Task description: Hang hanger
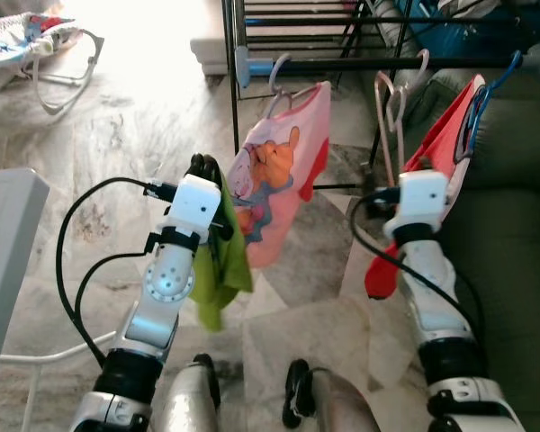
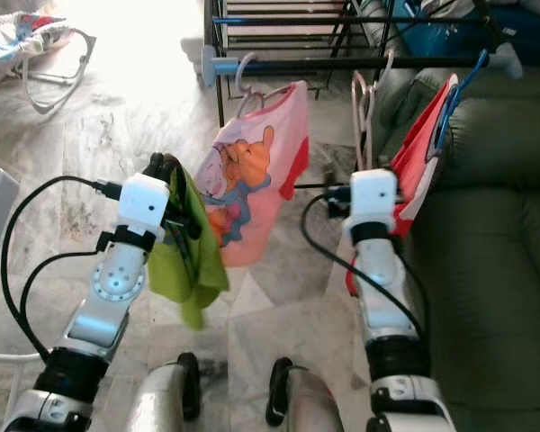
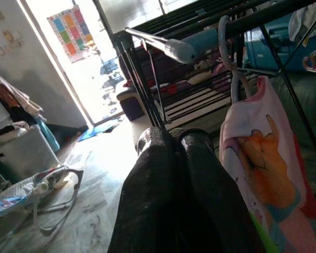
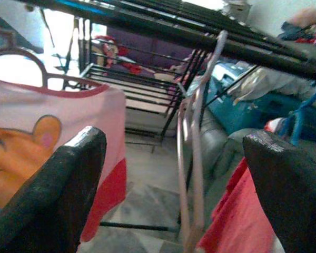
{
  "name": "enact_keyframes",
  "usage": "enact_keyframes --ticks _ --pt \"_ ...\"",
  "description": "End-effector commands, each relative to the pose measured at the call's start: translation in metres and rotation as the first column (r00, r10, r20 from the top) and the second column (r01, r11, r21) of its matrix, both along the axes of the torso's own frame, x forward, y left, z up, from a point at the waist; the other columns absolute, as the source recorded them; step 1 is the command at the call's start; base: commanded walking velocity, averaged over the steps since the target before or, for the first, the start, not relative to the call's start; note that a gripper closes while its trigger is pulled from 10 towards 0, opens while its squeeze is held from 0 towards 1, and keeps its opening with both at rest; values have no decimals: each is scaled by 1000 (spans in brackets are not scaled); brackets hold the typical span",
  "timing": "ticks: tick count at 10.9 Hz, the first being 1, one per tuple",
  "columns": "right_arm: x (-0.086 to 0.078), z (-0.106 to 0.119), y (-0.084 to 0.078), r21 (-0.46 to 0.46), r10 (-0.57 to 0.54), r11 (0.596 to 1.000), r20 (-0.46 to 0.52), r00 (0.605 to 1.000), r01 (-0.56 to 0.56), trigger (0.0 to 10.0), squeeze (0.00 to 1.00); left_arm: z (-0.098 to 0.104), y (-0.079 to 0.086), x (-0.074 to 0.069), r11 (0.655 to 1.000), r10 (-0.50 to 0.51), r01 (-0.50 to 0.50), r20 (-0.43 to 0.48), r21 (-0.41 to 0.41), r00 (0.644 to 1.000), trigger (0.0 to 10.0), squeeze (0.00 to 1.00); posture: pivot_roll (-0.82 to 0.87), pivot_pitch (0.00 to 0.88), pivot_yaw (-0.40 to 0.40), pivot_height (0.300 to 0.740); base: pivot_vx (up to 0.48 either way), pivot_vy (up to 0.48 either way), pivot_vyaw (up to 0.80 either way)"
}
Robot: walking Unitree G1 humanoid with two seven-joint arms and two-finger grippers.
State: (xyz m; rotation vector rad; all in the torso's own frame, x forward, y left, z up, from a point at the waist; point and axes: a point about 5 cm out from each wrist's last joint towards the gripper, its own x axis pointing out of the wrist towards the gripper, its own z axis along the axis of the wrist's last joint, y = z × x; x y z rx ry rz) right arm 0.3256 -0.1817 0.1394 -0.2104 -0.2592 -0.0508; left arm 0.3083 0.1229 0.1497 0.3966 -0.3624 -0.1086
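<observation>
- The left tool [image 1: 204, 168] is raised in front of the drying rack [image 1: 342, 63], its two black fingers [image 3: 163, 179] pressed together, clenched on a green garment [image 1: 223, 270] that drapes down beside the left forearm.
- Whether a hanger sits inside that green garment cannot be told; only cloth shows below the fingers.
- The right tool [image 4: 174, 158] is held up near the rack's right part with its fingers spread wide apart, released and holding nothing.
- Between those spread fingers, seen from the right wrist, hangs one empty pale pink hanger [image 4: 192, 158], hooked over the rack's dark rail [image 4: 163, 31].
- In the head views the same pink hanger hangs just above and ahead of the right tool.
- A pink shirt with a cartoon bear print [image 1: 279, 180] hangs on a pale hanger [image 1: 279, 76] from the rack's front rail, between the two arms and just beside the left tool.
- A red garment [image 1: 441, 153] hangs on a blue hanger [image 1: 486, 103] at the rack's right end, just beside the right wrist.
- A dark green sofa [image 1: 513, 234] stands on the right, behind the red garment.
- A baby bouncer [image 1: 36, 45] sits on the marbled floor [image 1: 117, 135] far to the left, well apart from the rack.
</observation>
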Motion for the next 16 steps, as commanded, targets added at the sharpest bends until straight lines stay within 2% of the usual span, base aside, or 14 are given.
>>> enact_keyframes --ticks 1,8,10,12,13,14,15,16 --pt "-1 1 -5 -2 -29 1000 0 1000 29 10000 1000 11 -3 -2 1000 -28 28 55 -4 998 10000 0 -92 163 -21 740 394 0 0" --pt "-1 1 -3 -14 -39 999 3 999 39 10000 1000 13 -6 -4 999 -36 36 58 -5 998 10000 0 -95 164 -24 740 374 0 0" --pt "-1 3 -5 -38 -62 997 15 998 63 10000 1000 13 -6 -3 1000 -25 25 62 -6 998 10000 0 -95 164 -24 740 0 0 0" --pt "-1 -3 -4 -24 -38 999 -30 999 37 10000 1000 12 -7 -4 1000 -27 28 58 -6 998 10000 0 -94 165 -28 740 0 0 0" --pt "0 -9 0 1 -2 1000 -92 996 2 10000 925 12 -7 -4 1000 -28 28 57 -4 998 10000 0 -94 165 -28 740 0 0 0" --pt "-3 -22 9 15 74 997 -187 980 -72 10000 435 11 -8 -4 1000 -30 30 54 -4 998 10000 0 -95 161 -29 740 0 0 0" --pt "-6 -28 11 8 106 994 -223 969 -107 10000 361 11 -8 -4 1000 -30 30 53 -4 998 10000 0 -95 161 -29 740 0 0 0" --pt "-8 -30 12 37 144 990 -239 960 -140 10000 341 10 -8 -4 999 -31 32 53 -4 998 10000 0 -97 159 -31 740 0 0 0"
